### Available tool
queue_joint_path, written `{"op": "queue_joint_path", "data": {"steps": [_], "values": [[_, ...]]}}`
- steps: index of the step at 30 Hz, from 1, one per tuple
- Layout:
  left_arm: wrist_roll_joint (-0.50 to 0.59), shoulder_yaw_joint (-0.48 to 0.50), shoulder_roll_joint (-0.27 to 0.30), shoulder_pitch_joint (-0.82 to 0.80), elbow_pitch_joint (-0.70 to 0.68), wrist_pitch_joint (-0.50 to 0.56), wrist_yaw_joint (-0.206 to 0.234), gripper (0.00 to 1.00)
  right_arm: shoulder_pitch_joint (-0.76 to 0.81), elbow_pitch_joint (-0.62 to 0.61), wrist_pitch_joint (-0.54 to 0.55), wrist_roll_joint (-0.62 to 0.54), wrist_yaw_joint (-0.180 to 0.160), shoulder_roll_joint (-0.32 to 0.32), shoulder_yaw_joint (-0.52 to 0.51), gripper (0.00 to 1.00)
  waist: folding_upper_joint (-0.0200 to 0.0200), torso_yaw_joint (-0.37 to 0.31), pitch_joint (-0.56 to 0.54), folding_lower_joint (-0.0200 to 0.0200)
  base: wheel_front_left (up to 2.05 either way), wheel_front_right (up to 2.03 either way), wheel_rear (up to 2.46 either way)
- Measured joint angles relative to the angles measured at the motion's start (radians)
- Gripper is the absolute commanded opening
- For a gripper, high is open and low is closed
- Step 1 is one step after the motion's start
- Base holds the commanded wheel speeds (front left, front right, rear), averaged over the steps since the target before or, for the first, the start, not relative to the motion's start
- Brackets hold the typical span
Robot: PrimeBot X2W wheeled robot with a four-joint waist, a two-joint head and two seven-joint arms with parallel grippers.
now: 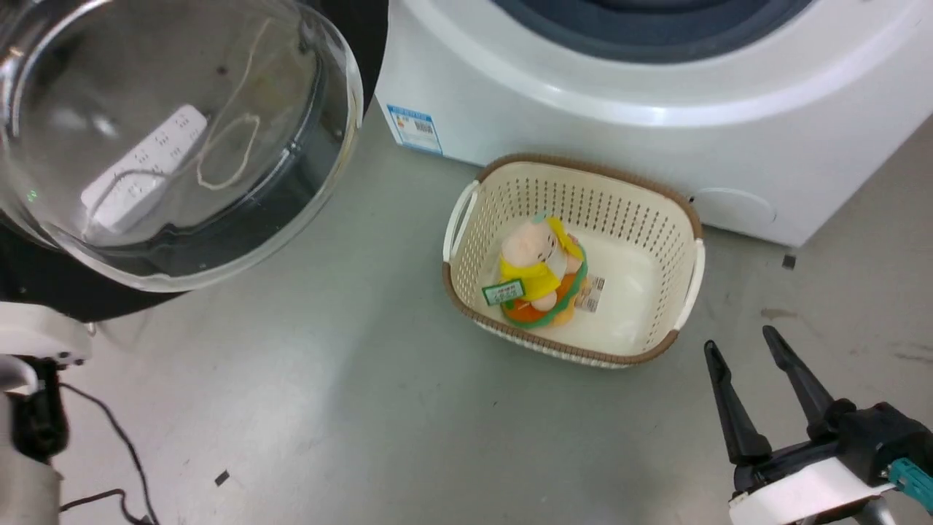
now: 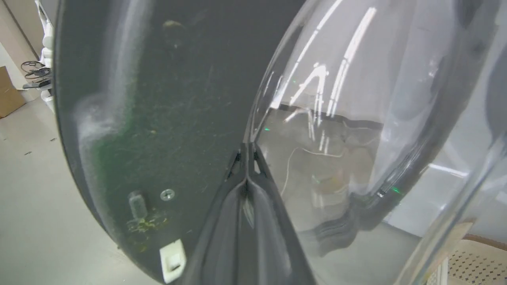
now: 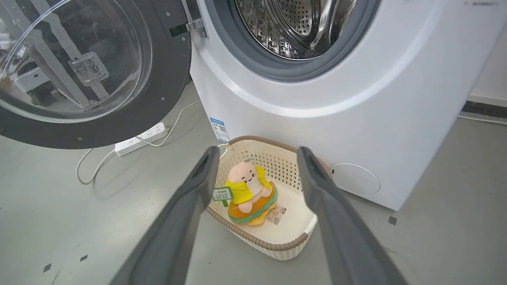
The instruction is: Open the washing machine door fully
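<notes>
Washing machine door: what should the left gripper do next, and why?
Probably a short outward push: the left gripper, tips shut, rests against the inner face of the washing machine door, which is swung clear of the washing machine, perhaps short of its stop.

Right gripper (image 1: 738, 337): 2 long dark tapered jaws, white mount, teal connector.

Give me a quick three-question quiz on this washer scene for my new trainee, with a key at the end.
1. True or false: the right end effector is open.
2. The washing machine door is: A shut, B swung open, C removed.
3. What sits in the basket?
Key: 1 true; 2 B; 3 a plush toy.
</notes>
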Motion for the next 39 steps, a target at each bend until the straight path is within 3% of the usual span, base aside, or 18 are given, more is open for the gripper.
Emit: {"op": "queue_joint_path", "data": {"steps": [6, 7, 16, 25, 33, 34, 35, 39], "values": [[0.08, -0.058, -0.043, 0.037, -0.09, -0.004, -0.006, 0.0, -0.002, 0.052, -0.04, 0.015, 0.0, 0.039, 0.004, 1.0, 0.0, -0.013, -0.09, -0.0001, 0.0, 0.0, 0.0], [0.106, -0.097, -0.085, 0.09, -0.158, -0.004, 0.006, 0.0, -0.001, 0.071, -0.057, 0.013, 0.0, 0.055, 0.003, 1.0, 0.0, -0.026, -0.144, -0.0003, 0.0, 0.0, 0.0], [0.113, -0.223, -0.182, 0.269, -0.359, 0.038, -0.006, 0.0, -0.001, 0.074, -0.087, -0.039, 0.0, 0.089, -0.023, 1.0, 0.0, -0.113, -0.253, -0.0003, 0.0, 0.0, 0.0], [0.155, -0.343, -0.289, 0.372, -0.368, 0.029, 0.027, 0.0, 0.017, 0.076, -0.091, -0.066, 0.0, 0.114, -0.045, 1.0, 0.0, -0.201, -0.286, -0.0001, 0.0, 0.0, 0.0], [0.205, -0.377, -0.324, 0.4, -0.356, 0.003, 0.04, 0.0, 0.041, 0.077, -0.095, -0.073, 0.0, 0.121, -0.061, 1.0, 0.0, -0.242, -0.29, 0.0, 0.0, 0.0, 0.0], [0.221, -0.383, -0.326, 0.412, -0.35, -0.001, 0.041, 0.69, 0.051, 0.076, -0.095, -0.076, 0.0, 0.123, -0.067, 1.0, 0.0, -0.249, -0.293, -0.0001, 0.0, 0.0, 0.0], [0.221, -0.383, -0.326, 0.412, -0.35, -0.001, 0.041, 0.98, 0.051, 0.076, -0.095, -0.076, 0.0, 0.123, -0.067, 1.0, 0.0, -0.249, -0.293, -0.0001, 0.0, 0.0, 0.0], [0.242, -0.378, -0.338, 0.418, -0.354, -0.004, 0.041, 1.0, 0.058, 0.076, -0.095, -0.083, 0.0, 0.124, -0.078, 1.0, 0.0, -0.261, -0.298, -0.0001, 0.0, 0.0, 0.0]]}}
